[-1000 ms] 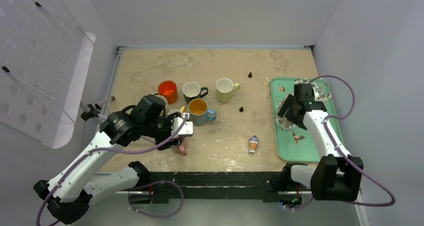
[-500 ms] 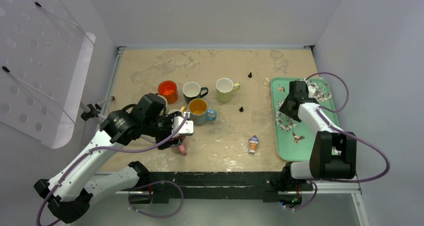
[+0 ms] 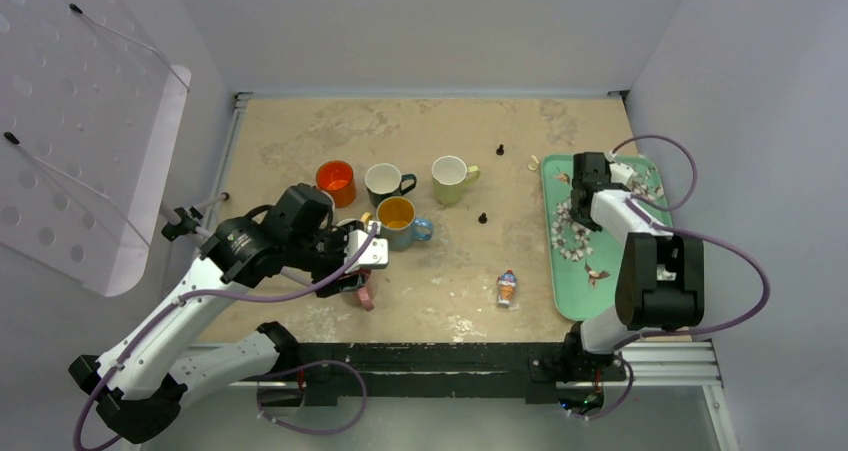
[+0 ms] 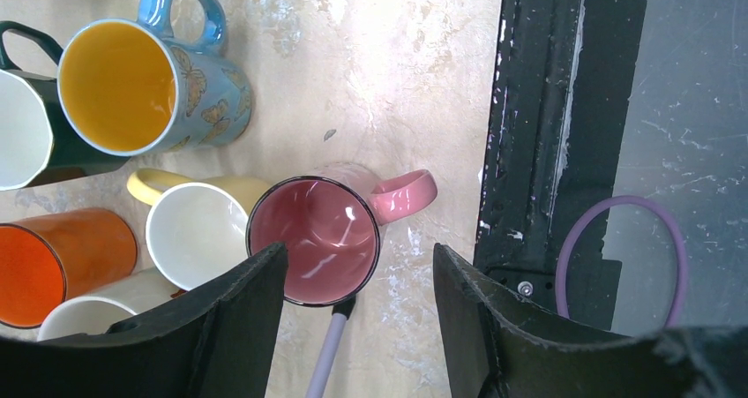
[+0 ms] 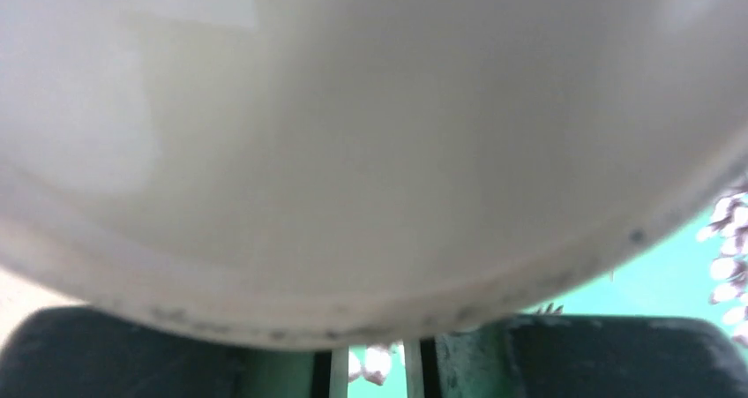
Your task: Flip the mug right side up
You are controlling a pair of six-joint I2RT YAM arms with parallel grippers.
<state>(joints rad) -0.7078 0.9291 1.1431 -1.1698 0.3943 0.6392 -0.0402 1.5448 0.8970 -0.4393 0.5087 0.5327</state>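
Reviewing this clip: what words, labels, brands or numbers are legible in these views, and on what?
No text can be read in any view.
Small packet: coloured print, too small to read.
Blue mug: butterfly pictures only, no lettering.
Green tray: picture pattern only, no lettering visible.

A pink mug, a butterfly-printed blue mug, yellow inside, an orange mug, a green flowered tray.
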